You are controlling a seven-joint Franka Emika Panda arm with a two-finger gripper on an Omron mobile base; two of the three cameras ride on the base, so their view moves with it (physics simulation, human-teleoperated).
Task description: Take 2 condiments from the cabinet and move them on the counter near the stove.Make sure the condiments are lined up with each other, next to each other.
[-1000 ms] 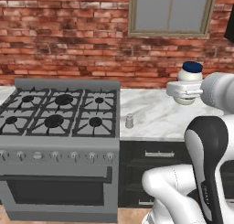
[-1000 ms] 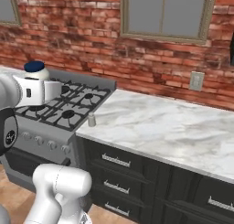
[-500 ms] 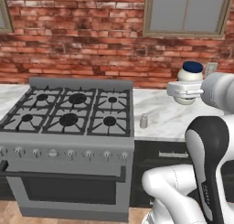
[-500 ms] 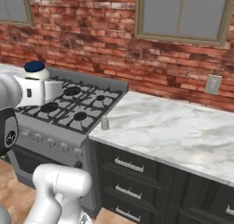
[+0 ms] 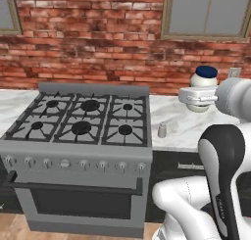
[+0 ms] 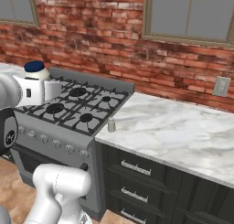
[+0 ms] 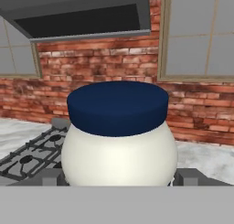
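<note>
My gripper [image 5: 198,98] is shut on the white jar with the dark blue lid [image 5: 206,78] and holds it upright in the air, in front of the counter [image 5: 182,127] and stove [image 5: 83,121]. The hand view has the jar [image 7: 119,141] close up between the fingers [image 7: 51,176]. A small grey-silver shaker [image 5: 162,130] stands on the counter right beside the stove's right edge. From the right base view the held jar [image 6: 35,68] and gripper [image 6: 48,89] hang in front of the stove [image 6: 77,109], and the shaker [image 6: 111,125] stands on the counter [image 6: 178,131]. The cabinet is out of view.
A red brick wall with windows [image 5: 206,13] runs behind stove and counter. A dark hood [image 7: 82,17] hangs over the stove. Dark drawers with silver handles [image 6: 137,182] sit under the counter, and a wall socket [image 6: 221,86] is on the bricks at the right.
The whole picture has shifted, so the base has turned to the left. The jar stays in my gripper the same way. The shaker keeps its spot on the counter.
</note>
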